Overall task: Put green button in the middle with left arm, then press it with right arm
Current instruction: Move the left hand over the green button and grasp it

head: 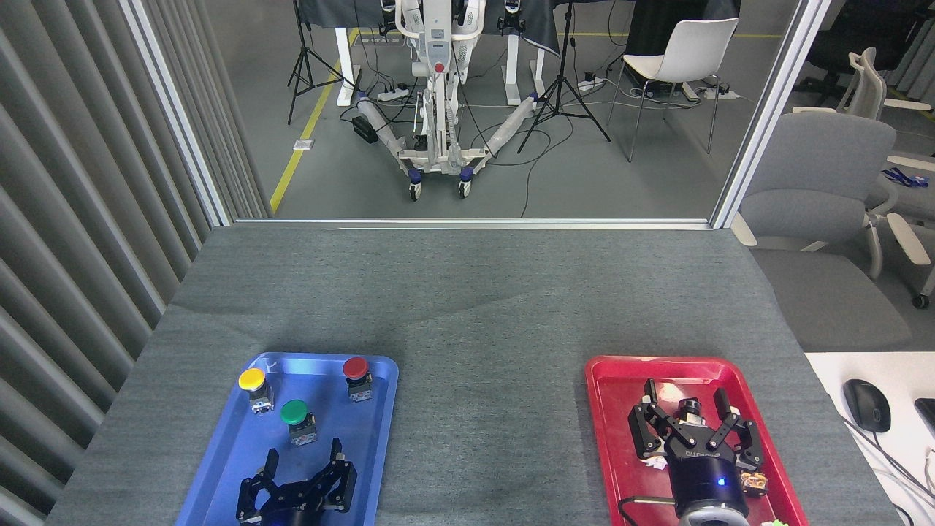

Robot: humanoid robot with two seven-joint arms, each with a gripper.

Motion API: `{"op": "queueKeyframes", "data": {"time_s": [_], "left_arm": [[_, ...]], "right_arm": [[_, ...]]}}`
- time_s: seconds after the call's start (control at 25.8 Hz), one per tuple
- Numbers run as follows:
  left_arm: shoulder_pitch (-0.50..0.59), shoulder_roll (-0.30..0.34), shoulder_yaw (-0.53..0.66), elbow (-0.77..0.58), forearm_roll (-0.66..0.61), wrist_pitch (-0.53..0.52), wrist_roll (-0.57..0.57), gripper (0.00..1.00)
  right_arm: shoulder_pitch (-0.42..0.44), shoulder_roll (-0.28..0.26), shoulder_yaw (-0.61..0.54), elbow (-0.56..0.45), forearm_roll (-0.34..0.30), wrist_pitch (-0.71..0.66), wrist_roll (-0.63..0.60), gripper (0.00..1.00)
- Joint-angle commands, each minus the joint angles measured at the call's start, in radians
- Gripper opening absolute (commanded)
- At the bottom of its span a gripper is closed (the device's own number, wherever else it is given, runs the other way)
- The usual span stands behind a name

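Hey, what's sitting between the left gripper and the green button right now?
Nothing. In the head view, only bare blue tray floor separates the open left gripper from the green button, which stands just beyond its fingertips.

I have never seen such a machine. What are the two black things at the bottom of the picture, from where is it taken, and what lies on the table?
The picture is taken from the robot's own head, looking forward and down. The black things are its grippers. The left gripper hangs with open jaws over the blue plastic tray; the right gripper, also open, hangs over the red plastic tray. Neither holds anything. In the blue tray stand three push-buttons: the green-capped button, the yellow-capped button and the red-capped button. Between the trays lies bare grey cloth.
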Motion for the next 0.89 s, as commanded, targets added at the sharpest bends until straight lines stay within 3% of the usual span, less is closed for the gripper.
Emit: {"op": "queueKeyframes", "data": {"time_s": [0.0, 0.66, 0.77, 0.85], "left_arm": [[-0.045, -0.002, -0.006, 0.047, -0.001, 0.013, 0.002, 0.99], [-0.17, 0.005, -0.008, 0.219, 0.001, 0.068, 0.028, 0.98], [-0.19, 0.007, -0.008, 0.257, -0.001, 0.066, 0.029, 0.9], [-0.19, 0.008, -0.008, 0.259, -0.001, 0.068, 0.031, 0.74]], "right_arm": [[0.0, -0.001, -0.001, 0.0, 0.0, 0.001, 0.0, 1.0], [0.006, -0.016, 0.008, 0.0, -0.002, 0.018, -0.008, 1.0], [0.001, -0.01, 0.008, 0.001, -0.002, 0.032, -0.008, 1.0], [0.001, -0.007, 0.007, 0.0, -0.002, 0.05, -0.002, 1.0]]}}
